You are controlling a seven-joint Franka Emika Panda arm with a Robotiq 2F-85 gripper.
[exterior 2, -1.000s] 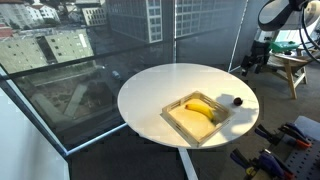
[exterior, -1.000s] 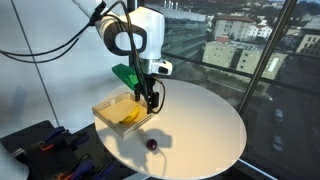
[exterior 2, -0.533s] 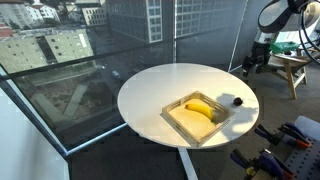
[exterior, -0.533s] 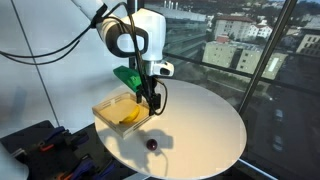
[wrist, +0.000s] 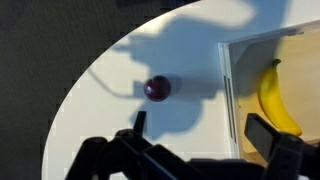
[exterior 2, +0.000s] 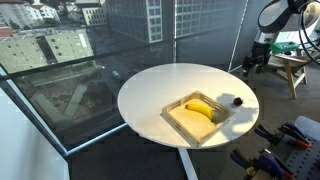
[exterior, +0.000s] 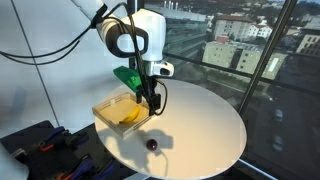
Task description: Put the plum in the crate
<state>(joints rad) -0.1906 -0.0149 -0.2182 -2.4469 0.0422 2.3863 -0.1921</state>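
round plum [wrist: 157,88] beside square crate [wrist: 227,92]

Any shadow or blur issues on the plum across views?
Wrist view: soft overall, the claw blurred, and a broad shadow lies over the table around the plum, which still reads dark on white. In both exterior views: sharp enough, but the plum is tiny.
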